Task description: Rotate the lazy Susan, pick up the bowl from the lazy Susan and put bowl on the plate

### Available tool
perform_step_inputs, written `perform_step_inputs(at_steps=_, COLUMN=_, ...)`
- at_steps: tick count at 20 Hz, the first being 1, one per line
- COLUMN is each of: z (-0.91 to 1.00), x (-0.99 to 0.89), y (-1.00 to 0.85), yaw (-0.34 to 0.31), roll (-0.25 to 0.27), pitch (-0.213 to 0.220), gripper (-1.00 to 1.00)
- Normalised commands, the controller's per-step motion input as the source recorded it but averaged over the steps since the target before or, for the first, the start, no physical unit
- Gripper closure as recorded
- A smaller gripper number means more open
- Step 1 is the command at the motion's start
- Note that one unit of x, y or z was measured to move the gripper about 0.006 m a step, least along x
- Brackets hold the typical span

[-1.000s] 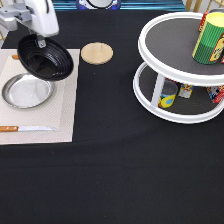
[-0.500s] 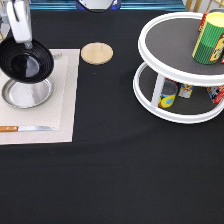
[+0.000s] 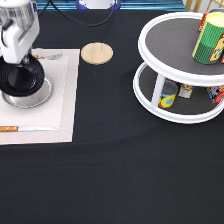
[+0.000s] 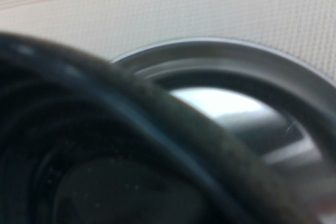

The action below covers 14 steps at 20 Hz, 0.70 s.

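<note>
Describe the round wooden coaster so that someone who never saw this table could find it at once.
Start at the pale rectangular placemat at the exterior view's left, on the black table. Just off its top right corner lies the small round light wooden coaster, flat on the black cloth. Unlike the shiny silver metal plate on the mat, it is matte, tan and bare.

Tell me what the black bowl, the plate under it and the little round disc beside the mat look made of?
The bowl, under the gripper, looks like glossy black plastic or glazed ceramic; its sheen leaves that open. The plate seems polished metal: silver, with mirror-like reflections. The disc looks like pale, matte wood.
</note>
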Motion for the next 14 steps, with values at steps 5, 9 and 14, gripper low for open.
perform_step_inputs(at_steps=5, z=-0.22, x=0.26, y=0.02, yaw=-0.067, roll=-0.001, pitch=0.093, gripper=1.0)
perform_step_inputs(at_steps=9, z=0.0, x=0.43, y=0.36, yaw=0.011, roll=-0.043, pitch=0.148, gripper=1.0)
perform_step_inputs(at_steps=14, z=0.0, x=0.35, y=0.4, yaw=0.05, roll=-0.009, pitch=0.177, gripper=1.0)
